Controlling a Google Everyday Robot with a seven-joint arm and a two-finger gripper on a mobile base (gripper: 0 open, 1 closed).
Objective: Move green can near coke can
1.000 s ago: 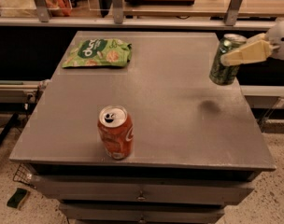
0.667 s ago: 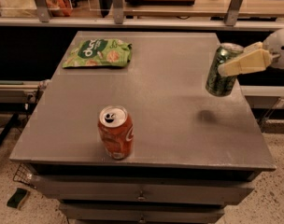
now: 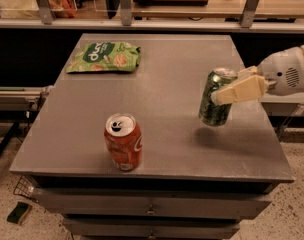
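The gripper (image 3: 226,87), reaching in from the right, is clamped on the upper part of the green can (image 3: 214,108), which appears to hang slightly tilted just above the table's (image 3: 167,84) right side, well apart from the coke can (image 3: 123,143) standing upright near the front edge.

At the right edge we see our gripper (image 3: 227,86): flat cream fingers (image 3: 242,89) on a rounded white wrist (image 3: 282,64) with a small round perforated grille (image 3: 292,77).
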